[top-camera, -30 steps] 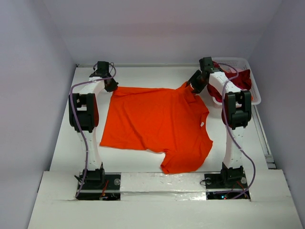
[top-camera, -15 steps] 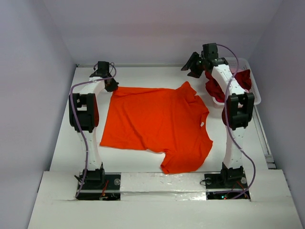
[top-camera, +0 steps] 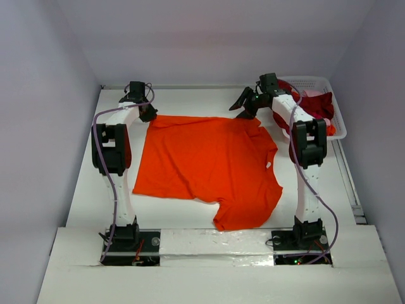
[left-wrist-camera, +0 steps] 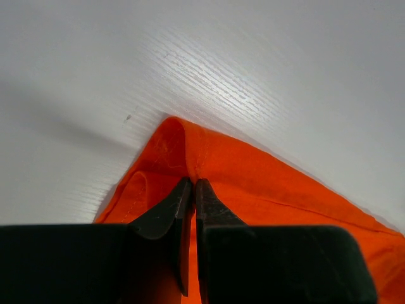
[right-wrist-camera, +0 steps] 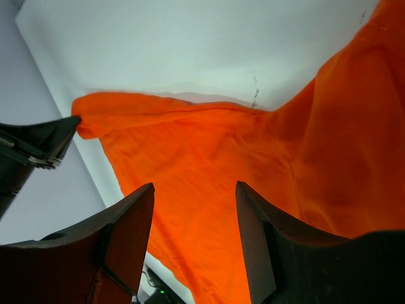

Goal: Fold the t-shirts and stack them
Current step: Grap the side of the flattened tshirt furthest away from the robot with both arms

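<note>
A bright orange t-shirt [top-camera: 209, 164] lies spread flat on the white table, with a small white neck label [top-camera: 268, 166] at its right side. My left gripper [top-camera: 147, 114] is shut on the shirt's far left corner [left-wrist-camera: 183, 142], pinching the hem down at the table. My right gripper [top-camera: 243, 106] is open and empty, hovering just above the shirt's far right corner, its fingers [right-wrist-camera: 126, 228] spread over the orange cloth [right-wrist-camera: 240, 164]. Dark red shirts [top-camera: 316, 104] lie heaped in the basket at the far right.
A white plastic lattice basket [top-camera: 334, 123] stands at the far right corner, close to my right arm. Grey walls enclose the table on the left, back and right. The arm bases [top-camera: 215, 244] sit at the near edge.
My right gripper let go of the shirt's far right corner, rose, then swung left and down over that corner. The corner still lies creased. My left gripper has not moved.
</note>
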Available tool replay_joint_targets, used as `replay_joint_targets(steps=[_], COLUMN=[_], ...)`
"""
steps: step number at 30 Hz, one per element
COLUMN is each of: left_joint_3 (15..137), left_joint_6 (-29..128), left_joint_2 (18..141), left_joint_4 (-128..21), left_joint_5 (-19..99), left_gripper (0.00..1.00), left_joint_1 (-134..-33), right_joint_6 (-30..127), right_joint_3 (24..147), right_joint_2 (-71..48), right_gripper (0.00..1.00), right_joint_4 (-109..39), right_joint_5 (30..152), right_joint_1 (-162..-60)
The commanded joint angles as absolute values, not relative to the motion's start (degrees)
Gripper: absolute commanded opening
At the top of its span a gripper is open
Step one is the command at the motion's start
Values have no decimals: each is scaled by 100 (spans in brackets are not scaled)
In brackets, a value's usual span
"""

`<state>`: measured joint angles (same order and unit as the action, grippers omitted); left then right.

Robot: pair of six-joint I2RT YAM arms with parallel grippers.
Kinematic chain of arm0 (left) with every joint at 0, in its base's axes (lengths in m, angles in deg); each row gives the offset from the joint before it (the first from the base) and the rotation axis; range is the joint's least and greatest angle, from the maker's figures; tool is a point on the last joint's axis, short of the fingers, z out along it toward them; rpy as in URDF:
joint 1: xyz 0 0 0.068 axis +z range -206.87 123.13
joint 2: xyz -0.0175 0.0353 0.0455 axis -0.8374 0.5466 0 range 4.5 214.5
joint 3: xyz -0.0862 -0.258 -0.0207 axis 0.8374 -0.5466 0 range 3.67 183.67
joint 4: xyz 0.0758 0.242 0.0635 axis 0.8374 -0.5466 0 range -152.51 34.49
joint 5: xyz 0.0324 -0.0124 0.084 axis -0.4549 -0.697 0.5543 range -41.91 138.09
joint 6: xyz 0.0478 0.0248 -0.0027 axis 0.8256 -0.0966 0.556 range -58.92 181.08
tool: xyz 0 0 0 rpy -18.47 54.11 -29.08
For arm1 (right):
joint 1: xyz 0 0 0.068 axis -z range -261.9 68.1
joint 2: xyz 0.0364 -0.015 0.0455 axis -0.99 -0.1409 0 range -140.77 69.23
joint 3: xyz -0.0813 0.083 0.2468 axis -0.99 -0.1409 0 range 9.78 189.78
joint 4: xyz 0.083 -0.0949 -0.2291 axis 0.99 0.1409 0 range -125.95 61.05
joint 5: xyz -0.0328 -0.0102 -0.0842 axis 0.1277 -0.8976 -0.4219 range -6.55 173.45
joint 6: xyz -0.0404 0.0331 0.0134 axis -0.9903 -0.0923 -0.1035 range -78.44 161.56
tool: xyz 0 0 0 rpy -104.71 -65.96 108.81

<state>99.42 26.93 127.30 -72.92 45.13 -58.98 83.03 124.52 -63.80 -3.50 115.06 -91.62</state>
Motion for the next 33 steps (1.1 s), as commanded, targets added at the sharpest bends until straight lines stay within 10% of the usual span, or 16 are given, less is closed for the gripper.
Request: replay_joint_targets(steps=[1,33], left_joint_3=[10036,10088], left_joint_6=[2689,2680], left_joint_2=[12245,12183], left_joint_4=[-7283,-7291], left_joint_5=[4527,4510], left_gripper=[0,0], left_joint_1=[-5854,-5801], right_joint_6=[8839,8788], right_joint_3=[12116,11806], right_joint_2=[-5954,-5751], right_gripper=[60,60], right_joint_4=[-1018,-720], right_joint_5=[11588,11104], right_joint_1=[-8956,-7399])
